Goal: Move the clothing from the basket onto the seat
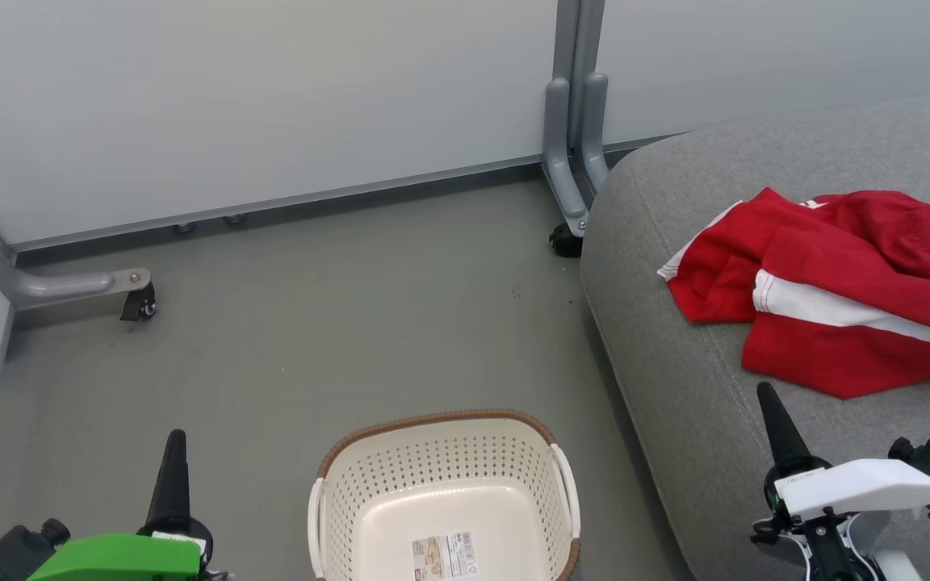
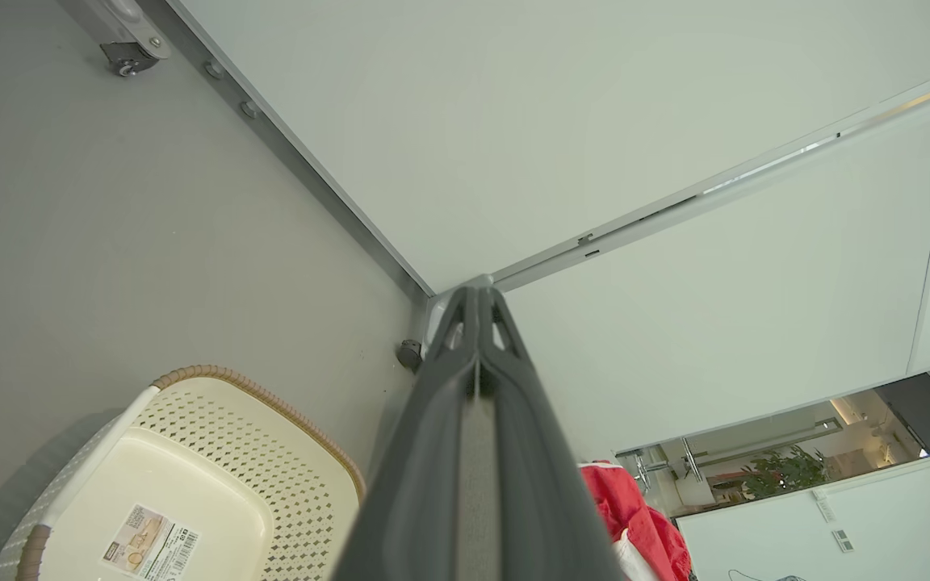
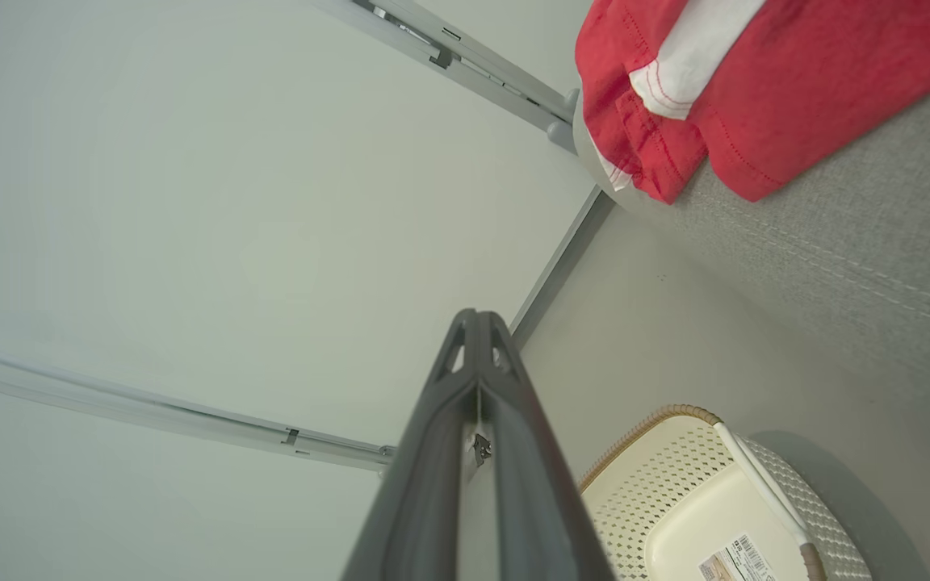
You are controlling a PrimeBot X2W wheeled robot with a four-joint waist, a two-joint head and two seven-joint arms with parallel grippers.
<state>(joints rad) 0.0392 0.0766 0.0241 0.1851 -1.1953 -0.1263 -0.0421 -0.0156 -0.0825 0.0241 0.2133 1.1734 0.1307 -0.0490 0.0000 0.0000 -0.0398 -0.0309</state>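
The red clothing [image 1: 836,282] with white stripes lies crumpled on the grey seat [image 1: 675,387] at the right, also showing as clothing [image 3: 723,89] on the seat [image 3: 860,234] and as clothing [image 2: 634,516]. The cream basket [image 1: 445,500] stands on the floor at the bottom middle, holding nothing but its label sticker; the basket [image 2: 190,484] and the basket [image 3: 707,508] appear in both wrist views. My left gripper [image 1: 176,440] is shut, left of the basket. My right gripper [image 1: 765,395] is shut over the seat's front, below the clothing and apart from it.
Pale partition walls stand behind, with a grey metal foot and caster [image 1: 566,234] near the seat's corner and another foot with a caster [image 1: 138,303] at the left. Grey floor [image 1: 336,339] stretches between walls, basket and seat.
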